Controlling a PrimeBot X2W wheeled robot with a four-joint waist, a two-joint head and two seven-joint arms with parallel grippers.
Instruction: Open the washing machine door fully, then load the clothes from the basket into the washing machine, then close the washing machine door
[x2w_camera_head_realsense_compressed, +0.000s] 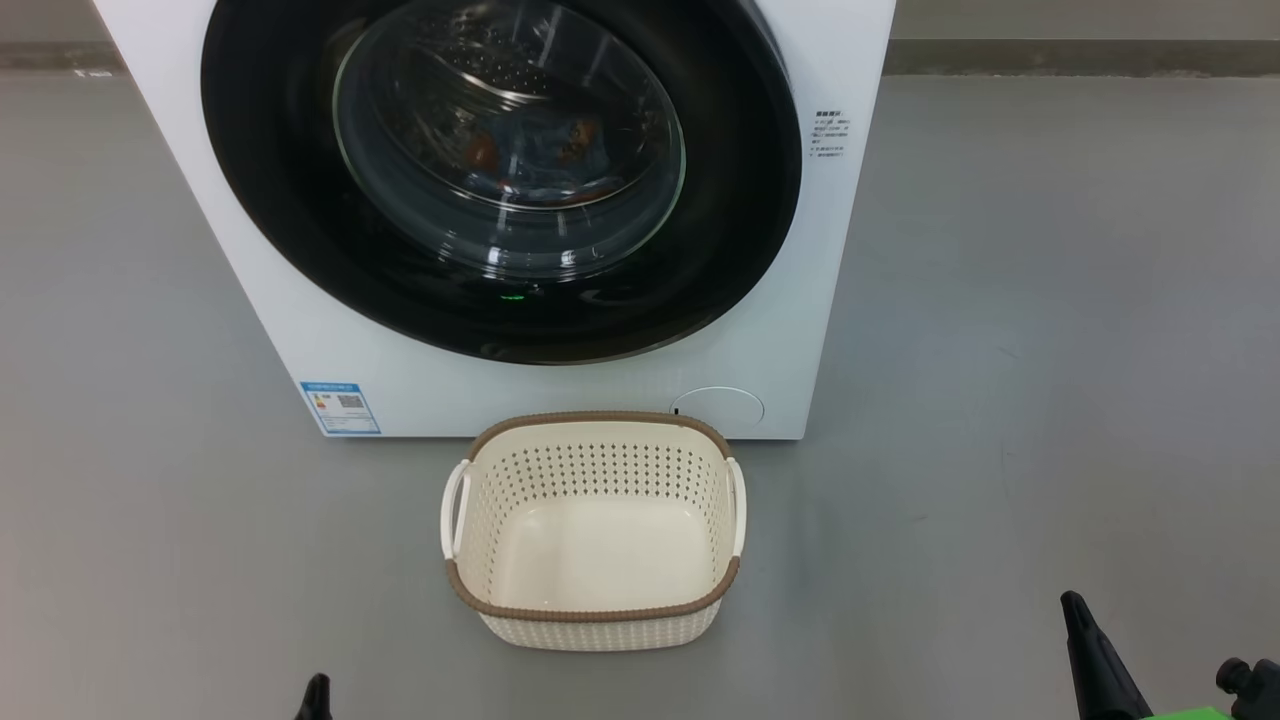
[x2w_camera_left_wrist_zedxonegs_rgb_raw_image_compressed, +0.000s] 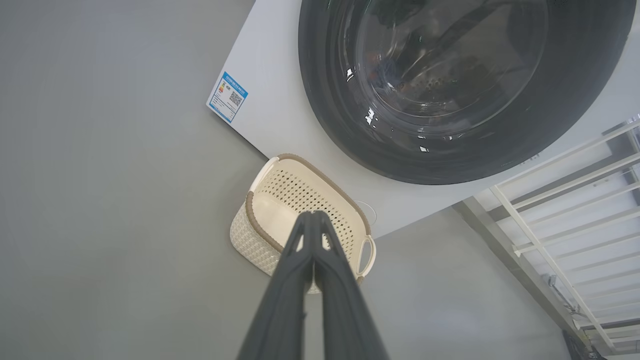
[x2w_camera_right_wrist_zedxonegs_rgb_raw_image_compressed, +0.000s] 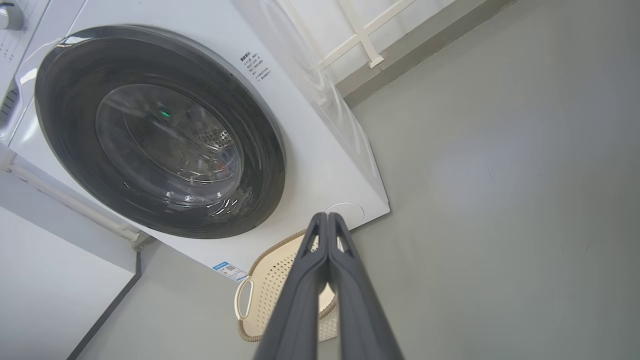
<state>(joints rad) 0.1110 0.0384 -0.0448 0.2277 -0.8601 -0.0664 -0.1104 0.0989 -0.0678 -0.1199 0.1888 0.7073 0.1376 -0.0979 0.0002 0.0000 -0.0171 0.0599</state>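
Observation:
The white washing machine (x2w_camera_head_realsense_compressed: 560, 385) stands ahead with its round black-rimmed door (x2w_camera_head_realsense_compressed: 260, 210) closed flat against the front. Through the glass bowl I see the clothes (x2w_camera_head_realsense_compressed: 545, 150), blue fabric with orange prints, lying in the steel drum. The cream basket (x2w_camera_head_realsense_compressed: 596, 600) with a brown rim sits empty on the floor just before the machine. My left gripper (x2w_camera_left_wrist_zedxonegs_rgb_raw_image_compressed: 314, 215) is shut with nothing in it, its tip low at the head view's bottom left (x2w_camera_head_realsense_compressed: 317, 690). My right gripper (x2w_camera_right_wrist_zedxonegs_rgb_raw_image_compressed: 327, 216) is shut and empty too, at the bottom right (x2w_camera_head_realsense_compressed: 1075, 605).
Grey floor (x2w_camera_head_realsense_compressed: 1050, 350) spreads on both sides of the machine and basket. A white metal railing (x2w_camera_left_wrist_zedxonegs_rgb_raw_image_compressed: 565, 210) stands beside the machine. A blue label sticker (x2w_camera_head_realsense_compressed: 340, 407) marks the machine's lower left front, and a round cover (x2w_camera_head_realsense_compressed: 718, 405) sits at its lower right.

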